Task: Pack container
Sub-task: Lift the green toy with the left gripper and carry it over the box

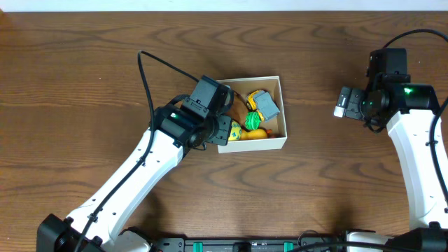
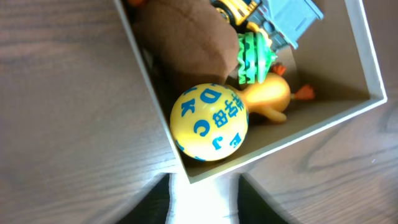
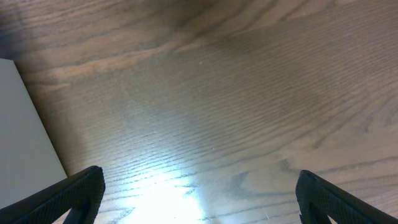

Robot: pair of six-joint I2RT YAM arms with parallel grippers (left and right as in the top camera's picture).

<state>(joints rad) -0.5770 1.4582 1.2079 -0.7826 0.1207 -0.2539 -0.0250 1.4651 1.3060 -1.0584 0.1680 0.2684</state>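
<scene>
The container (image 1: 283, 112) is a small white box with a brown inside, near the table's middle. It holds a yellow ball with blue letters (image 2: 210, 122), a brown soft toy (image 2: 186, 37), a green toy (image 2: 254, 59), an orange toy (image 2: 268, 96) and a grey and yellow toy truck (image 2: 277, 15). My left gripper (image 1: 225, 131) hangs over the box's near-left corner. Its blurred jaws stand a little apart with nothing in them (image 2: 204, 205). My right gripper (image 1: 341, 102) is wide open over bare wood to the right of the box.
Dark wooden table (image 1: 84, 77) all round the box. In the right wrist view, both fingers (image 3: 81, 190) frame bare wood, and the container's white outer wall (image 3: 22, 137) shows at the left edge.
</scene>
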